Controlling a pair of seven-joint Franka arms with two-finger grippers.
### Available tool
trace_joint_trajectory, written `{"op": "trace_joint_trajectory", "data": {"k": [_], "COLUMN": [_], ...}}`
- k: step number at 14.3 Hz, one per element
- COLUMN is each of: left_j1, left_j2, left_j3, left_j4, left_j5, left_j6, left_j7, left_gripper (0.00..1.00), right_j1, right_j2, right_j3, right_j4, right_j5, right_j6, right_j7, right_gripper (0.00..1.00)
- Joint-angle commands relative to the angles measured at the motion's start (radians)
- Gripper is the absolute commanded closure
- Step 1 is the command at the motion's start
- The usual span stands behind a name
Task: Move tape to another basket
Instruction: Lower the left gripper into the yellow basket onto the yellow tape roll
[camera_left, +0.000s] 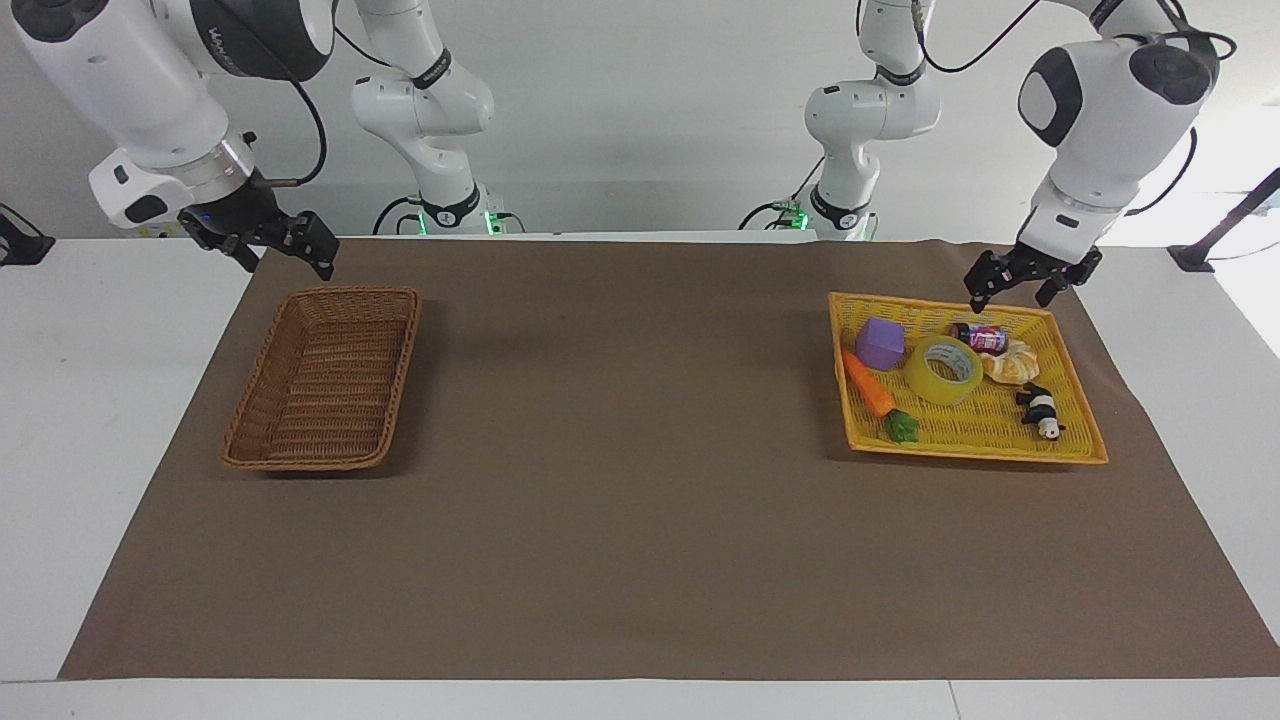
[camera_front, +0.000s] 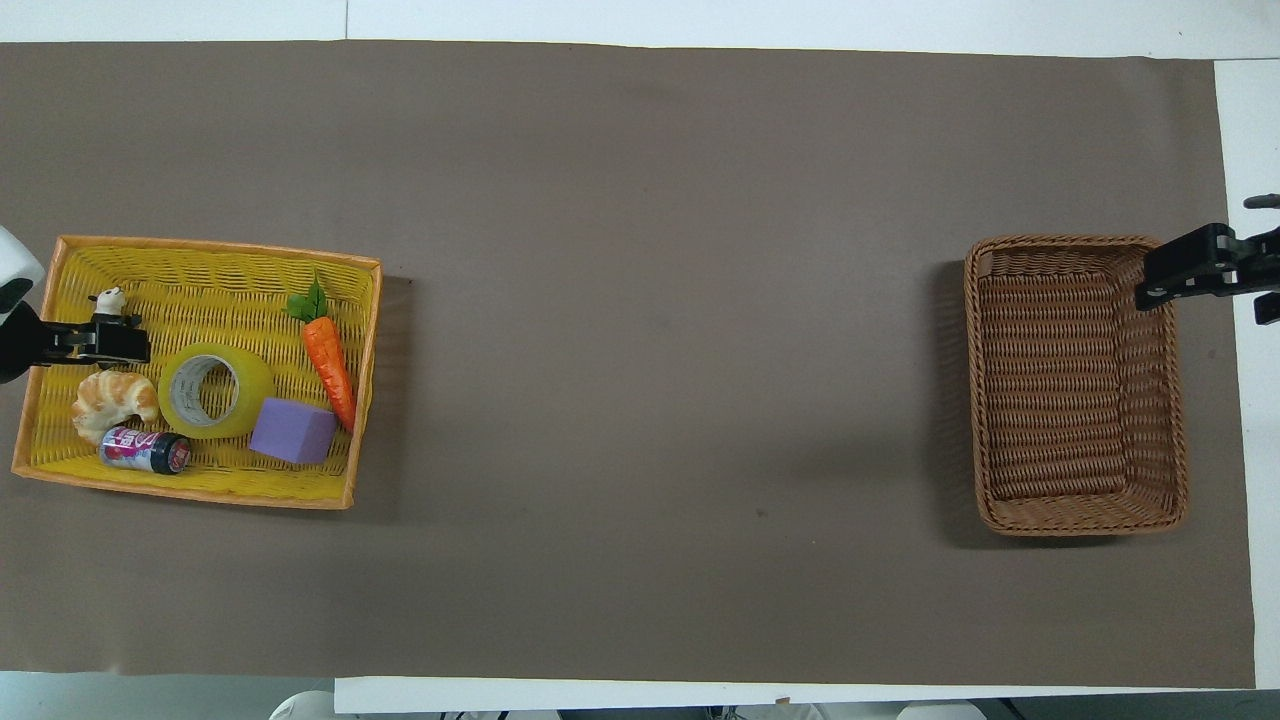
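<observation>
Left gripper (camera_left: 1012, 287) spread empty above woven yellow tray (camera_left: 1085, 425), glossy tape (camera_left: 943, 370) ring inside

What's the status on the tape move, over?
Left gripper open over yellow tray; right gripper open, waiting by basket. Tape untouched in tray, purple block and croissant crowding it.

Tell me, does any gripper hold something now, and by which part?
Nothing is held. The left gripper hangs open over the yellow tray; the tape lies in it. The right gripper waits, open.
</observation>
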Motion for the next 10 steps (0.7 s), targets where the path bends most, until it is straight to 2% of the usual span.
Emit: {"op": "trace_joint_trajectory", "data": {"k": [1, 4, 8, 10], "left_j1": [0.067, 0.087, 0.075, 0.072], "left_j2": [-0.019, 0.059, 0.074, 0.099], "left_j3": [-0.005, -0.005, -0.006, -0.006], "left_j4": [-0.126, -0.143, -0.18, -0.206], "left_j5": [-0.009, -0.01, -0.009, -0.009], "left_j6": [0.14, 0.191, 0.211, 0.266], "left_j7": [0.07, 0.119, 0.136, 0.162], "left_gripper": [0.24, 0.25, 0.27, 0.28], "right_j1": [-0.007, -0.007, -0.007, -0.007], "right_j2": [-0.022, -0.022, -0.022, -0.022], "right_j3": [0.005, 0.005, 0.005, 0.005], "right_j4": [-0.027, -0.027, -0.027, -0.027], "right_j5": [-0.004, -0.004, -0.004, -0.004], "right_j6": [0.013, 0.011, 0.013, 0.011], "right_j7": [-0.025, -0.025, -0.025, -0.025], "right_gripper": [0.01, 0.01, 0.01, 0.01]}}
